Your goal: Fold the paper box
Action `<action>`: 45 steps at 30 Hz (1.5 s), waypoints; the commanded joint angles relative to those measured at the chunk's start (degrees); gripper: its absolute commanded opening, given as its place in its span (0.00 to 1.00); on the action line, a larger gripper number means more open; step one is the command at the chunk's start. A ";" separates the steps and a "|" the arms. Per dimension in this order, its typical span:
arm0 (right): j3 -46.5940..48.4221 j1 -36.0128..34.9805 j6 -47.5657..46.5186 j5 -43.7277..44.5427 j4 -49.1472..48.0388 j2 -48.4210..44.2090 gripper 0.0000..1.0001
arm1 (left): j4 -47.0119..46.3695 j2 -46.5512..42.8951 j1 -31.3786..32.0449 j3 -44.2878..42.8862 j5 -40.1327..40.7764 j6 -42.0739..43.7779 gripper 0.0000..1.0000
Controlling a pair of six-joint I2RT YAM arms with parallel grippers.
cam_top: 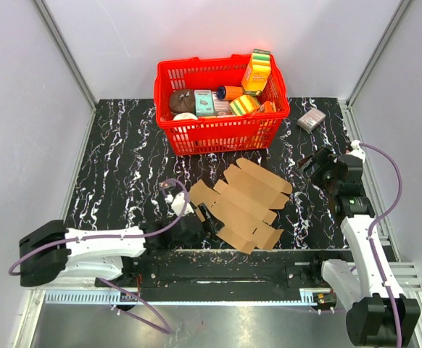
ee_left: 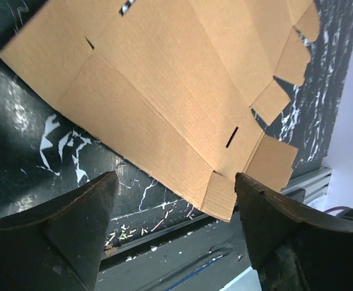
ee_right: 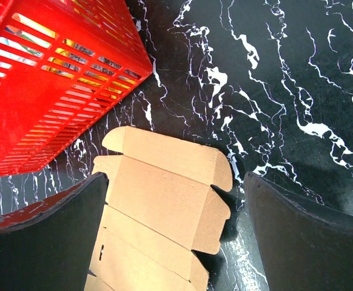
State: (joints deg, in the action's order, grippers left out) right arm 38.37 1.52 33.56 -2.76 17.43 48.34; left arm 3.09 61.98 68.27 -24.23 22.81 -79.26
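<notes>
The paper box (cam_top: 243, 203) is a flat brown die-cut cardboard sheet with flaps and creases, lying on the black marbled table in front of the red basket. My left gripper (cam_top: 205, 217) is open at the sheet's near left edge; in the left wrist view the sheet (ee_left: 164, 97) lies just beyond my fingertips, its corner flap between them. My right gripper (cam_top: 312, 165) is open and empty to the right of the sheet; in the right wrist view the sheet's far end (ee_right: 164, 194) lies below, between my fingers.
A red basket (cam_top: 222, 130) full of colourful packages stands at the back centre. A small grey-pink box (cam_top: 311, 119) lies at the back right. The table's near edge and a metal rail (cam_top: 233, 264) run just in front of the sheet's near corner.
</notes>
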 commanded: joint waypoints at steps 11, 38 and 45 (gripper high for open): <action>2.32 -0.02 -0.60 -1.37 0.76 -2.81 1.00 | -4.50 7.81 3.71 -1.27 2.68 -13.46 0.80; 4.96 -0.02 -0.25 -0.84 2.43 -4.65 1.00 | -20.68 15.81 5.65 7.35 4.26 -31.04 0.73; 5.58 -0.02 -0.25 -0.84 3.49 -5.71 1.00 | -19.53 16.60 5.73 7.27 6.63 -33.06 0.69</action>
State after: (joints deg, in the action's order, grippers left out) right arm 41.28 1.52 33.52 -4.01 20.16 43.92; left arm -18.52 77.12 73.76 -17.45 25.87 -110.80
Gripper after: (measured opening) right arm 0.994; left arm 0.698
